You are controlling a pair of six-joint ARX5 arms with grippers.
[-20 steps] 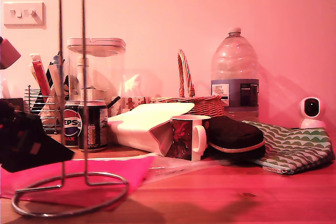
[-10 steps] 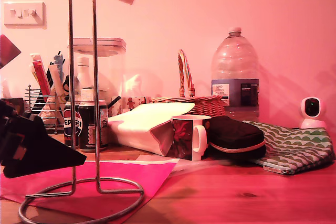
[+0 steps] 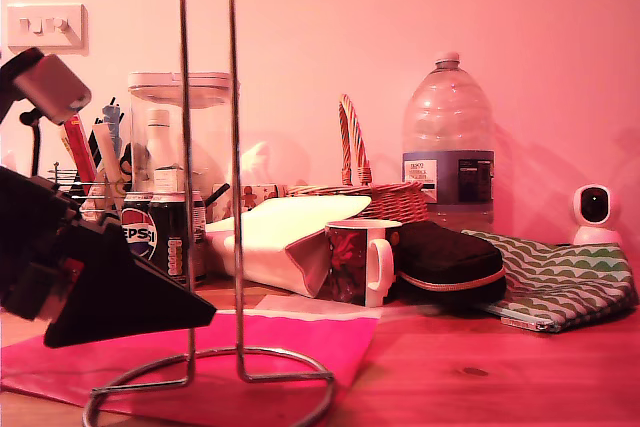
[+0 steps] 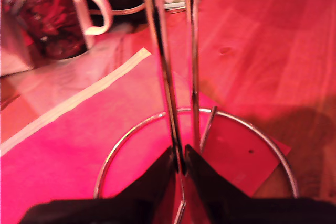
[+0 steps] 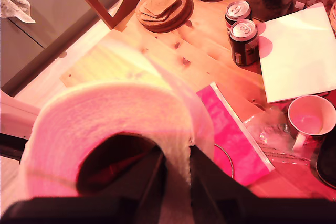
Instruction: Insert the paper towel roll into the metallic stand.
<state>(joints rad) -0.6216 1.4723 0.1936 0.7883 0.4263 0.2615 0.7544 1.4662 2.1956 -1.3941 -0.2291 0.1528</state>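
One stand [image 3: 211, 197] on a pink sheet [image 3: 300, 342], near front; my first gripper [image 4: 179, 167] clamped on one of its two rods. One paper towel roll [image 5: 105, 129] held above, my second gripper [image 5: 176, 169] pinching its wall. One mug [image 3: 358, 260], two cans [image 5: 241, 32], one bottle [image 3: 447, 142] behind.

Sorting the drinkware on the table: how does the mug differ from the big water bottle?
The mug is short, opaque and dark-patterned, with a white handle and an open top; the water bottle is tall, clear plastic, labelled and capped. In the exterior view the mug stands nearer the camera by the dark pouch, the bottle further back beside the basket. Both stand upright.
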